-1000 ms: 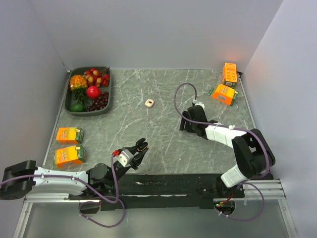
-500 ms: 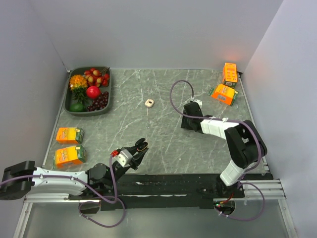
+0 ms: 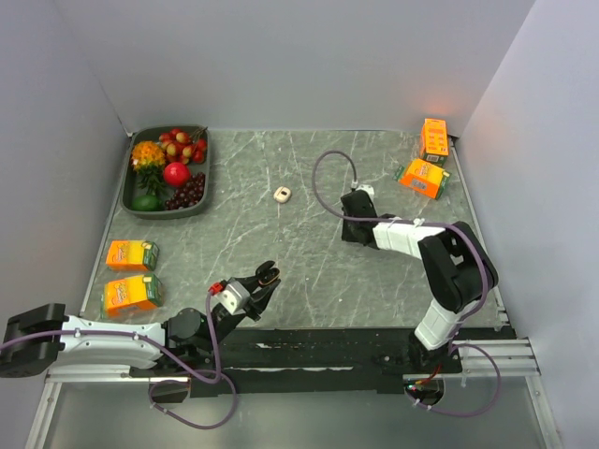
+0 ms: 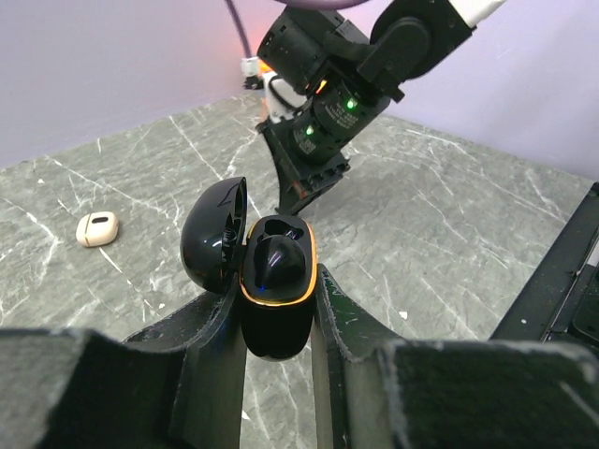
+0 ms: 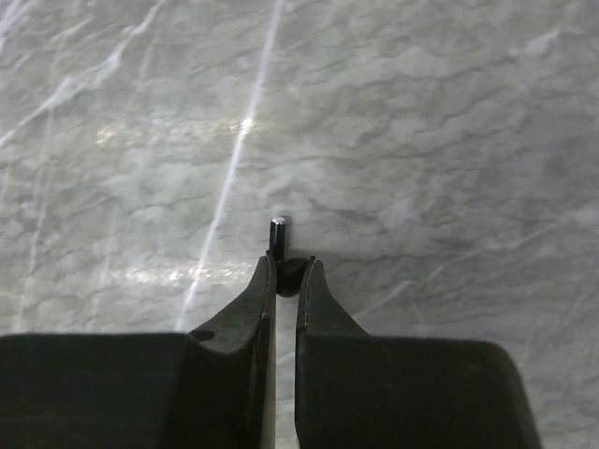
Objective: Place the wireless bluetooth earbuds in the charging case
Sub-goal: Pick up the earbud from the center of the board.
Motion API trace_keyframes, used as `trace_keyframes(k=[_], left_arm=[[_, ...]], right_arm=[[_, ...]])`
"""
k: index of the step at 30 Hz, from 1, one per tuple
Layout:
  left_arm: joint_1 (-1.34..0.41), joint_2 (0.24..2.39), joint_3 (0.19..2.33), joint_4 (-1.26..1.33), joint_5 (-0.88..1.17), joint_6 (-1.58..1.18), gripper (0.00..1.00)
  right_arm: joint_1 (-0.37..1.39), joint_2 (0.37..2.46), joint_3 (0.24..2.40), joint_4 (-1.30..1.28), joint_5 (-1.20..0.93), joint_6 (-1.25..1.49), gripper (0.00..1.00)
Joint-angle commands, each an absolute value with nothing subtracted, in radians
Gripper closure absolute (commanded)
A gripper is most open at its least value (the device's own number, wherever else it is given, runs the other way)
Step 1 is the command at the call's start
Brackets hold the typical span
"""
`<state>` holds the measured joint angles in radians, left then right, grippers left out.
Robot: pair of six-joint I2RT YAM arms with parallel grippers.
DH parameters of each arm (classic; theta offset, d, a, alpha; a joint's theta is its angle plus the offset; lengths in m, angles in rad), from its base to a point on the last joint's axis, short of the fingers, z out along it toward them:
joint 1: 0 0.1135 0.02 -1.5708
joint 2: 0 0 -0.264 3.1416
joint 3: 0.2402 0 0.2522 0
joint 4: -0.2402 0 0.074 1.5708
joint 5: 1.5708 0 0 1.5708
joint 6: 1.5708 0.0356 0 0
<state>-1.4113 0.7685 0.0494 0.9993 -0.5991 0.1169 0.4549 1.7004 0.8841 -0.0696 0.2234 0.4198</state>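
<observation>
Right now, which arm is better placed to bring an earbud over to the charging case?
Right. The right end effector is shut on an earbud, ready to carry it, while the left end effector is occupied holding the open charging case.

Grey marble-effect tabletop [image 3: 299, 168] with pale veins spreads right across the scene, plain pale lilac-grey walls [image 3: 299, 65] box it in on three sides, the light is soft and even, and bright glare streaks [image 5: 245, 123] glint off the stone.

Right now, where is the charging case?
The charging case is clamped lid-open in the left gripper's jaws, near the front edge of the table, left of centre in the top view.
</observation>
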Motion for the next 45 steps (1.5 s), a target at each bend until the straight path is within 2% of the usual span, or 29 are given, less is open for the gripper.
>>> trace_keyframes(k=[1,6,11,12,13,14,16,17,18,25,26,28,33,37,45], left_arm=[[-1.419,0.758,0.054,1.022,-0.587,0.1,0.99],[-1.419,0.767,0.048,1.038,-0.591,0.106,0.99],[-1.419,0.761,0.041,1.048,-0.592,0.109,0.99],[-1.419,0.756,0.041,1.048,-0.591,0.107,0.99],[-1.42,0.753,0.038,1.048,-0.589,0.107,0.99],[-1.419,0.753,0.037,1.049,-0.588,0.107,0.99],[-1.419,0.741,0.037,1.042,-0.586,0.107,0.99],[-1.42,0.738,0.037,1.035,-0.586,0.106,0.99],[-1.419,0.729,0.037,1.032,-0.586,0.103,0.99],[-1.419,0.744,0.04,1.035,-0.589,0.097,0.99],[-1.419,0.745,0.041,1.031,-0.591,0.095,0.99],[-1.419,0.744,0.044,1.023,-0.589,0.092,0.99],[-1.419,0.736,0.043,1.014,-0.594,0.083,0.99],[-1.419,0.772,0.044,1.042,-0.598,0.092,0.99],[-1.42,0.769,0.058,1.022,-0.588,0.081,0.99]], right_arm=[[0.546,1.657,0.87,-0.021,0.186,0.298,1.0],[0.687,1.62,0.905,-0.086,0.146,0.065,1.0],[0.706,1.536,0.852,-0.058,0.034,-0.035,1.0],[0.707,1.526,0.844,-0.051,0.028,-0.043,0.95],[0.707,1.522,0.844,-0.054,0.019,-0.044,0.88],[0.707,1.514,0.847,-0.052,0.026,-0.032,0.63],[0.704,1.511,0.853,-0.069,0.127,-0.002,0.41],[0.703,1.509,0.857,-0.071,0.158,0.053,0.1],[0.7,1.503,0.857,-0.074,0.19,0.067,0.01],[0.673,1.508,0.897,-0.129,0.275,0.233,0.01],[0.672,1.512,0.897,-0.139,0.273,0.248,0.07],[0.676,1.513,0.876,-0.143,0.294,0.299,0.13],[0.672,1.436,0.761,-0.097,0.298,0.452,0.25],[0.673,1.442,0.719,-0.071,0.235,0.664,0.44],[0.68,1.523,0.781,-0.084,0.241,0.816,0.43]])
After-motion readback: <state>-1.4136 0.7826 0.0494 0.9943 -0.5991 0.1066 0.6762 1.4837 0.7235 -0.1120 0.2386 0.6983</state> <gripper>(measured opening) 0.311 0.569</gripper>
